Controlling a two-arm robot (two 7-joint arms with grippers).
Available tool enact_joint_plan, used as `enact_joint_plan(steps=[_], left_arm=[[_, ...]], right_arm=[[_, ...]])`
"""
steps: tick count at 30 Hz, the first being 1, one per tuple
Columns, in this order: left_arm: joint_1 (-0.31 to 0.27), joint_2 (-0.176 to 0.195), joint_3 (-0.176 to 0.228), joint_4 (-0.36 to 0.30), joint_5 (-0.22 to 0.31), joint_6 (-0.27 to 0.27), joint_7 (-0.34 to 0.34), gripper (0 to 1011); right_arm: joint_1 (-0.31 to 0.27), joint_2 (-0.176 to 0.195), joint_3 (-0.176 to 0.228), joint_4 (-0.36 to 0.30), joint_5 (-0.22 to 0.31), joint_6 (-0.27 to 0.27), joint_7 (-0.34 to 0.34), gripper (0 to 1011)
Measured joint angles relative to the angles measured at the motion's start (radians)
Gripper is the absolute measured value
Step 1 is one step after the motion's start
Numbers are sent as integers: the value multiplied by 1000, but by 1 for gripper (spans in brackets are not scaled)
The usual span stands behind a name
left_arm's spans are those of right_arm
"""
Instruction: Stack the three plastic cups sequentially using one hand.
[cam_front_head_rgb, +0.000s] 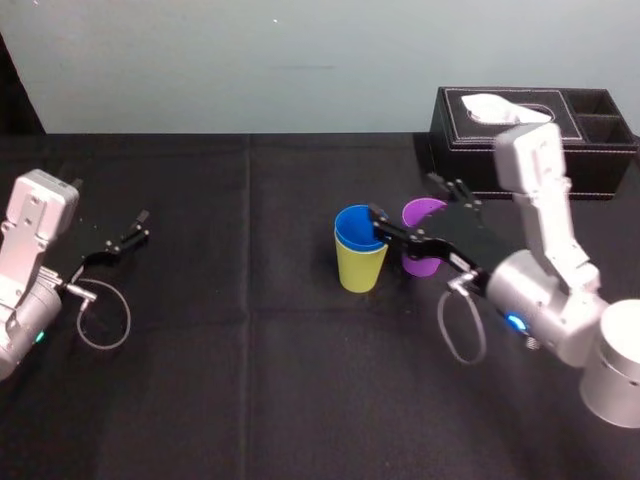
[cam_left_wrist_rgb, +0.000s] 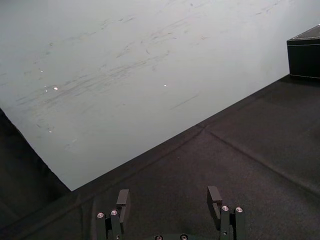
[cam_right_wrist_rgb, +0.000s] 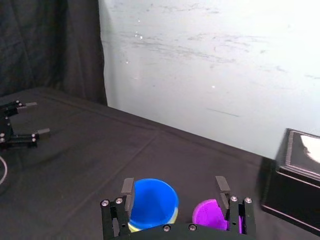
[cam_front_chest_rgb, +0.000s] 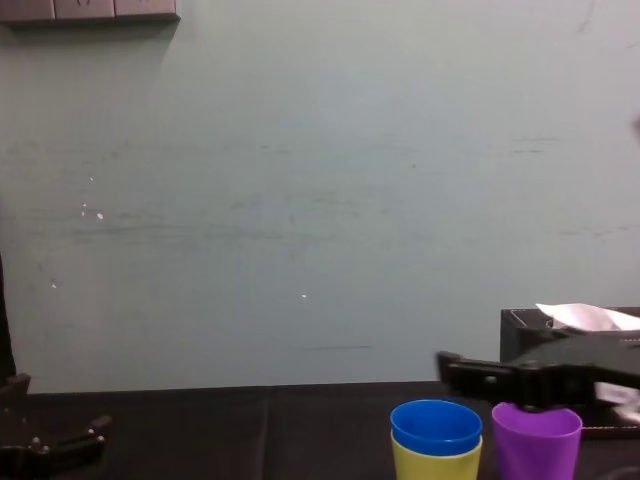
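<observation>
The right gripper (cam_front_head_rgb: 408, 205), fingers spread and pinching nothing, hangs just above the blue cup (cam_front_head_rgb: 357, 227), which is nested in the yellow-green cup (cam_front_head_rgb: 360, 268). The purple cup (cam_front_head_rgb: 428, 212) stands just beside them, partly hidden by the gripper. The left gripper (cam_front_head_rgb: 125, 238) sits far left, also spread.

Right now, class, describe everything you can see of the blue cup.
The blue cup is a smooth, tapered plastic tumbler, upright and empty, nested inside the yellow-green cup so only its upper band protrudes. The purple cup stands just to its right. The open right gripper has one finger at its rim; contact is unclear.
</observation>
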Motion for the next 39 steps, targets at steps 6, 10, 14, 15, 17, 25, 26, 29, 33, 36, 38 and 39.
enact_joint_plan(steps=[6, 10, 14, 15, 17, 25, 26, 29, 33, 36, 38, 39], left_arm=[[0, 0, 0, 0, 0, 0, 0, 1011], [0, 0, 0, 0, 0, 0, 0, 1011], [0, 0, 0, 0, 0, 0, 0, 1011], [0, 0, 0, 0, 0, 0, 0, 1011], [0, 0, 0, 0, 0, 0, 0, 1011], [0, 0, 0, 0, 0, 0, 0, 1011], [0, 0, 0, 0, 0, 0, 0, 1011], [0, 0, 0, 0, 0, 0, 0, 1011], [0, 0, 0, 0, 0, 0, 0, 1011], [0, 0, 0, 0, 0, 0, 0, 1011], [0, 0, 0, 0, 0, 0, 0, 1011], [0, 0, 0, 0, 0, 0, 0, 1011]], right_arm=[[-71, 61, 57, -51, 23, -17, 17, 1003], [-113, 89, 89, -59, 37, -31, 23, 1003], [-139, 102, 103, -42, 42, -40, 23, 1003], [-143, 104, 103, -36, 41, -43, 23, 1003], [-149, 105, 101, -16, 33, -53, 22, 1003], [-128, 84, 77, 54, -2, -60, 5, 1003], [-124, 81, 75, 61, -4, -58, 4, 1003], [-108, 67, 67, 87, -10, -51, 2, 1003], [-84, 46, 61, 124, -16, -48, -2, 1003], [-72, 33, 55, 145, -23, -54, -6, 1003], [-63, 23, 51, 160, -28, -60, -9, 1003], [-60, 20, 50, 164, -30, -62, -10, 1003]])
